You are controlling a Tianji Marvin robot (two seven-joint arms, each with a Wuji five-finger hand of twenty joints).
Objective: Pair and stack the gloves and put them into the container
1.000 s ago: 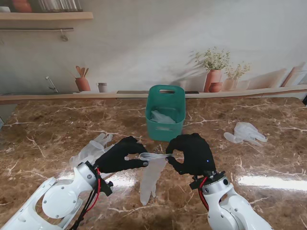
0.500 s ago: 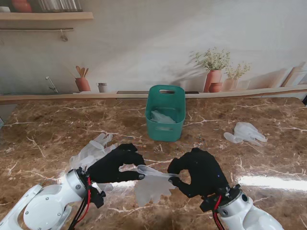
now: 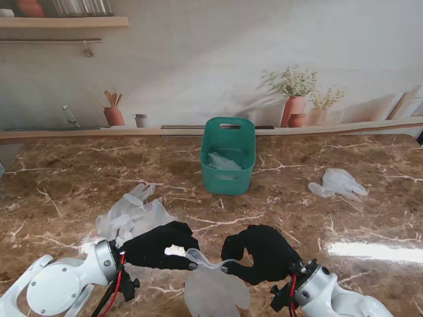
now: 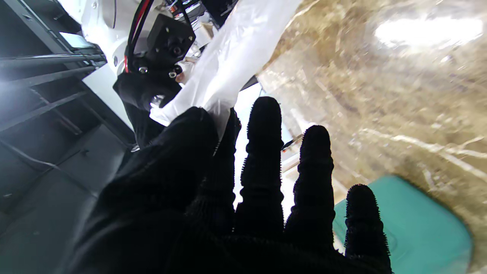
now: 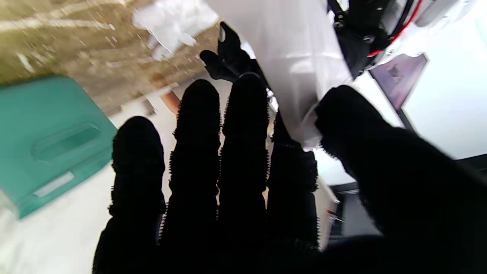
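seen from the stand, where both arms rise near me, a translucent glove (image 3: 215,290) is held by its cuff between the left robot hand (image 3: 157,246) and the right robot hand (image 3: 259,253). each black robot hand is pinching one end of the rolled cuff, so the thin film is stretched into a shallow sagging band and the body hangs limp toward me. it is judged that the cuff is held at two points to keep the glove flat for laying onto a partner. a loose heap of similar gloves (image 3: 132,210) lies on the brown marbled surface (image 3: 79,172) just beyond the left robot hand, and another crumpled glove pile (image 3: 338,183) lies well apart on the right. the teal container (image 3: 229,156), a rounded plastic bin with a handle slot, stands farther from me and already holds pale film.

through the left wrist camera, the held glove (image 4: 232,57) is shown as a smooth milky sheet nipped between thumb and forefinger, while the other knitted fingers (image 4: 314,179) are left spread and idle. the container's (image 4: 411,224) matte teal wall is glimpsed beyond.

through the right wrist camera, the same glove (image 5: 293,49) is seen clamped between thumb and forefinger, the remaining ribbed fingers (image 5: 196,152) lying side by side. the container (image 5: 49,133) and the heap (image 5: 171,23) are visible, blurred.
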